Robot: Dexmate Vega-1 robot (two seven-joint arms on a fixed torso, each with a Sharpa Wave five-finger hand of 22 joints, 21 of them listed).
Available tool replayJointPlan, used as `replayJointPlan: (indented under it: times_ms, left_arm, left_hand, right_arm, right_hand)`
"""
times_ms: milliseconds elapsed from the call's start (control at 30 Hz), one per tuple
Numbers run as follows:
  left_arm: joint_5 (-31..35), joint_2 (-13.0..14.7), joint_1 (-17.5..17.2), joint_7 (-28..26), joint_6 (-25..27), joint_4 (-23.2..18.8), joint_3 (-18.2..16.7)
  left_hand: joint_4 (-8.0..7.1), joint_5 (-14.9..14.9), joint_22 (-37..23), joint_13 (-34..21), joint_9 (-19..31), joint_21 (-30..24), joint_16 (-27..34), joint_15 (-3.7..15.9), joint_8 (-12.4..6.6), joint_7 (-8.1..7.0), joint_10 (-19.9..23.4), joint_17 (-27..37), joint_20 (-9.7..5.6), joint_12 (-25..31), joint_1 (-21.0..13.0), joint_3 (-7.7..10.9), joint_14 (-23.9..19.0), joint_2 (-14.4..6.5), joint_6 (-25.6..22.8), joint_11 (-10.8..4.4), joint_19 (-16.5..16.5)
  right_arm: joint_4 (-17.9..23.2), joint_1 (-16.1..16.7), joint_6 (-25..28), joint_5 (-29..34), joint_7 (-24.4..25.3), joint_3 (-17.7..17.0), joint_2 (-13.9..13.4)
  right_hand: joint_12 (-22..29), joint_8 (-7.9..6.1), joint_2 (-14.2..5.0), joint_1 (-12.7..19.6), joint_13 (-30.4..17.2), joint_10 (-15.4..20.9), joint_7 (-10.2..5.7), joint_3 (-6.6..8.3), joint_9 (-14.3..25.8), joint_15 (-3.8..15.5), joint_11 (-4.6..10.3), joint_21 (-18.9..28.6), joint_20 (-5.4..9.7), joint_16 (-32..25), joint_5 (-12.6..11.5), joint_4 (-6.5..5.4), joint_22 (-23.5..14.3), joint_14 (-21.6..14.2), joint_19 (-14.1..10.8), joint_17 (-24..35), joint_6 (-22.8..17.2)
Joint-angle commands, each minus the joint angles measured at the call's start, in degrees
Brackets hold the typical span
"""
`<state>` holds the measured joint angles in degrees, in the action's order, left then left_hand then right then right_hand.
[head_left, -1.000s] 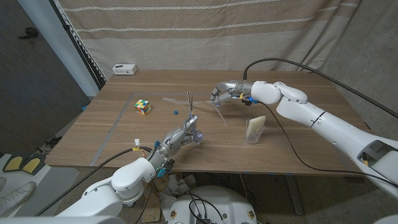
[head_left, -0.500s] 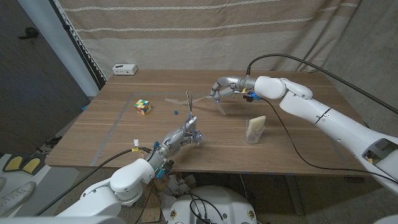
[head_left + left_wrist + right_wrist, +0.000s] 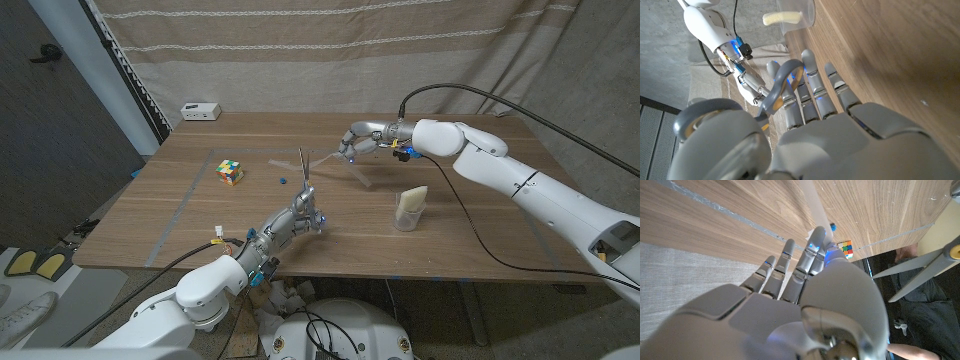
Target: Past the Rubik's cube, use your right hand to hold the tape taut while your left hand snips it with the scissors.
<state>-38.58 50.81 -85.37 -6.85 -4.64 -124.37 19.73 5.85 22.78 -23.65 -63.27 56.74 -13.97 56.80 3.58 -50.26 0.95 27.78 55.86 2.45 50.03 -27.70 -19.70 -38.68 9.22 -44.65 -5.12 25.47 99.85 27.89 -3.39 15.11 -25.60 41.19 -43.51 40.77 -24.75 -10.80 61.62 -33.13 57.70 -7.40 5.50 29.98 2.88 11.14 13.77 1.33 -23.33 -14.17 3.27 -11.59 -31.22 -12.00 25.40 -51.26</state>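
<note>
The right hand (image 3: pixel 358 141) pinched the clear tape (image 3: pixel 322 158) lifted beyond the Rubik's cube (image 3: pixel 231 172), so the left hand (image 3: pixel 300 211), fingers through the handle loops of upright scissors (image 3: pixel 304 170), could snip

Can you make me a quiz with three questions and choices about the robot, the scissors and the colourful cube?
1. Where is the Rubik's cube?
A. On the table's left part
B. In the right hand
C. Inside the clear cup

2. What colour is the small box at the table's far left corner?
A. Red
B. White
C. Black

3. What is the left hand doing?
A. Holding the scissors
B. Holding the cube
C. Lying empty

Answers:
1. A, the cube sits on the wood left of the scissors.
2. B, the box looks white.
3. A, the scissors' blades stick up from that hand, while the right hand holds the tape.
</note>
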Motion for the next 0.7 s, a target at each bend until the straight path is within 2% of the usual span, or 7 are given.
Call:
replayJointPlan:
  times_ms: [33, 267, 333, 533, 633, 700]
  left_arm:
    - [-3.4, -1.0, 1.9, 4.3, -1.6, 2.8, 1.1]
    - [-5.3, -1.7, 4.0, 8.1, -2.3, 4.9, 2.5]
    - [-7.3, -2.5, 5.3, 11.6, -2.9, 6.9, 3.3]
    - [-7.6, -2.9, 7.1, 12.5, -2.3, 7.9, 4.4]
    - [-5.5, -1.8, 7.4, 10.1, -0.5, 6.4, 4.5]
    - [-6.1, -1.6, 8.0, 10.8, -0.1, 6.6, 4.6]
  left_hand:
    - [-0.24, 0.2, -0.3, -7.8, 0.3, 0.1, 0.3, 3.93, -0.44, 0.22, 1.9, 0.4, 0.43, 40.1, -0.2, 0.05, 0.5, -0.1, 0.3, -2.21, 0.0]
    - [-0.24, 0.2, -0.5, -7.8, 0.1, 0.2, 0.4, 3.86, -0.36, 0.41, 1.8, 0.6, 0.63, 40.1, -0.2, -0.01, 0.6, 0.0, 0.2, -2.16, -0.6]
    - [-0.24, 0.2, -0.5, -7.8, 0.1, 0.2, 0.4, 3.89, -0.43, 0.43, 1.8, 0.6, 0.66, 40.1, -0.2, -0.02, 0.5, 0.0, 0.1, -2.14, -0.6]
    - [-0.23, 0.2, -0.7, -7.8, 0.1, 0.1, 0.6, 3.87, -0.42, 0.5, 1.8, 0.8, 0.7, 40.1, -0.1, -0.06, 0.5, 0.1, 0.1, -2.17, -0.8]
    - [-0.22, 0.2, -0.8, -7.8, 0.0, 0.1, 0.7, 3.67, -0.39, 0.61, 1.8, 1.0, 0.69, 40.2, -0.1, -0.08, 0.5, 0.1, 0.1, -2.06, -0.9]
    - [-0.22, 0.2, -0.8, -7.8, -0.1, 0.2, 0.8, 3.79, -0.33, 0.57, 1.9, 1.1, 0.68, 40.2, -0.1, -0.09, 0.7, 0.1, 0.0, -2.1, -1.1]
  right_arm:
    - [1.0, 0.1, -1.0, -1.5, -0.7, -0.6, -0.9]
    - [1.7, 0.3, -1.4, -2.3, -1.0, -1.1, -1.2]
    - [1.9, 0.3, -1.8, -2.5, -0.8, -1.3, -1.3]
    - [2.2, 0.7, -2.0, -3.3, -1.0, -1.6, -1.4]
    - [2.3, 0.9, -2.3, -3.1, -0.7, -1.6, -1.5]
    - [2.5, 1.1, -2.6, -2.7, -0.3, -1.7, -1.6]
  right_hand:
    - [0.4, 0.48, 0.18, 0.7, -0.2, -0.2, -0.15, 0.15, 0.1, 10.27, 0.18, 0.2, -0.1, -0.5, 0.1, -0.24, -0.1, -0.5, -0.2, 0.4, -0.2]
    - [0.4, 0.63, 0.17, 0.8, -0.1, -0.4, -0.18, 0.08, 0.1, 10.27, 0.18, 0.3, -0.15, -0.5, 0.2, -0.3, -0.1, -0.5, -0.2, 0.5, -0.1]
    - [0.5, 0.64, 0.15, 0.8, -0.2, -0.3, -0.22, 0.06, 0.2, 10.29, 0.18, 0.3, -0.14, -0.6, 0.2, -0.33, -0.1, -0.5, -0.2, 0.6, -0.1]
    - [0.6, 0.72, 0.1, 0.9, -0.2, -0.4, -0.28, 0.03, 0.3, 10.29, 0.17, 0.3, -0.09, -0.7, 0.3, -0.39, -0.1, -0.5, -0.2, 0.7, -0.1]
    - [0.6, 0.75, 0.1, 0.9, -0.1, -0.5, -0.14, 0.01, 0.3, 10.28, 0.17, 0.3, -0.12, -0.7, 0.4, -0.43, -0.1, -0.5, -0.2, 0.8, -0.2]
    - [0.7, 0.81, 0.08, 0.9, -0.2, -0.5, -0.23, 0.0, 0.3, 10.29, 0.17, 0.3, -0.01, -0.7, 0.4, -0.45, -0.1, -0.5, -0.2, 0.8, -0.1]
